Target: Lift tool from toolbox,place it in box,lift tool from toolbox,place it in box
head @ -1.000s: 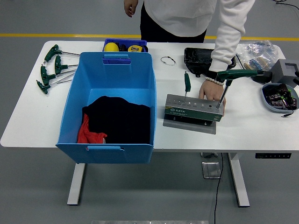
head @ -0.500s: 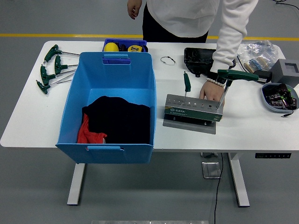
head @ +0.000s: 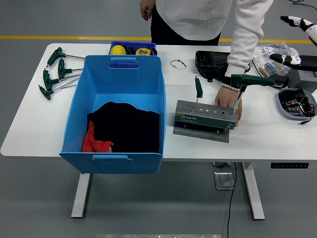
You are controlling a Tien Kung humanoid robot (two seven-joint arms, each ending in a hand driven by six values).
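Just inside the bench's far right corner, my right hand point(head: 296, 39) hangs in the air with its fingers point(head: 291, 20) spread, gripping nothing. Two green-handled tools point(head: 198, 88) stand upright in the grey toolbox point(head: 204, 115) near the right front edge, where a person's hand point(head: 227, 97) steadies it. Left of it sits the blue box point(head: 74, 106).

At about two o'clock, the robot's right hand point(head: 296, 39) shows as black-and-white finger segments capped with black tips, only partly inside the frame. At twelve o'clock a person point(head: 198, 17) wears a loose white long-sleeved top over dark trousers. A bracelet of pale beads point(head: 228, 86) circles the wrist below the white cuff point(head: 237, 69).
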